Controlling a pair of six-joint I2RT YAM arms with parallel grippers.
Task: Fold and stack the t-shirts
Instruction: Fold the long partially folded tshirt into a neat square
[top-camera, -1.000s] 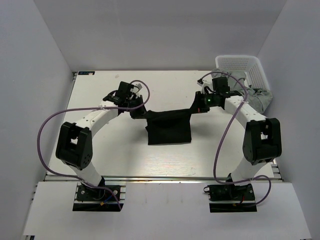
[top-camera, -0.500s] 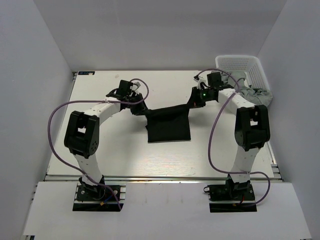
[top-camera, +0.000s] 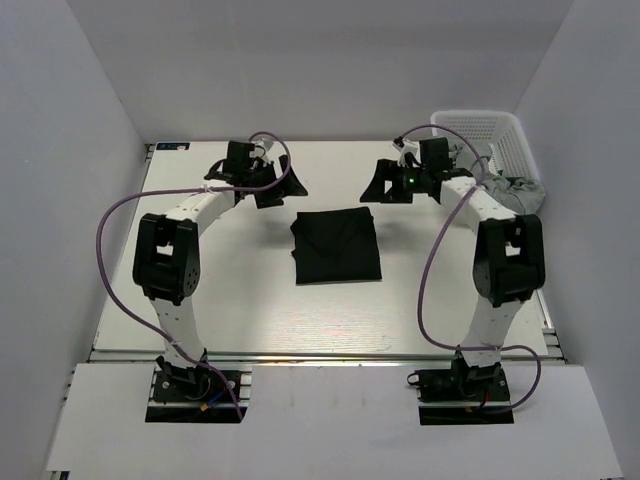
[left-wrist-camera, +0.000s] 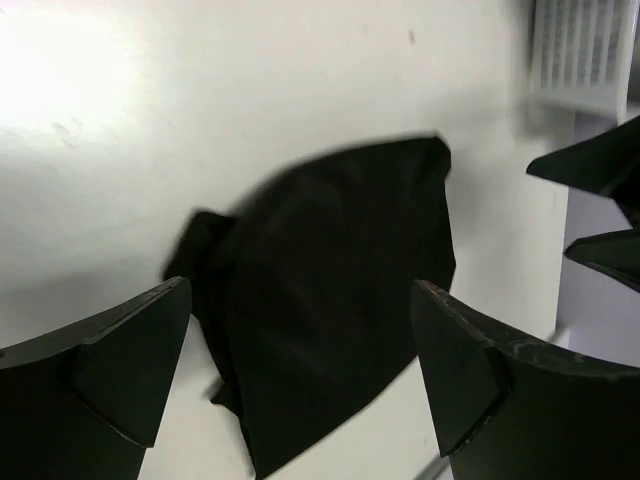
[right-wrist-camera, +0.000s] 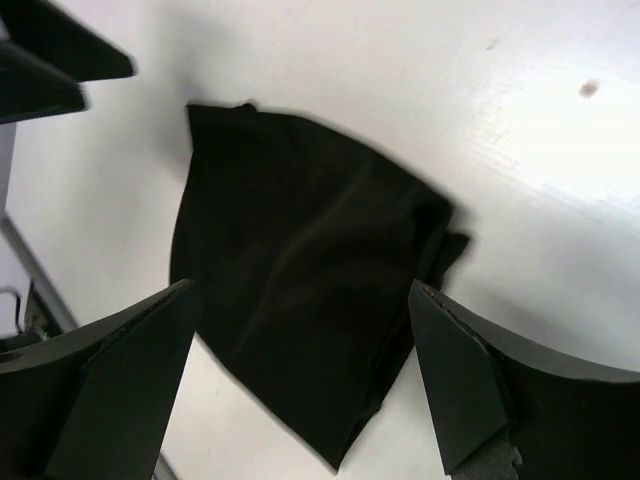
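Now black shirt (top-camera: 337, 247) lies folded on table (top-camera: 220, 290). Both wide, empty: left claw (top-camera: 285, 187), right claw (top-camera: 375, 188), just past it. Next, likely: grab grey shirt (top-camera: 520, 195) by basket (top-camera: 480, 128).

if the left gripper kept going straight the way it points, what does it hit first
Most likely the folded black t-shirt on the table: the left wrist view shows it ahead between the fingers of the open left gripper, nothing in between, though depth is hard to judge.
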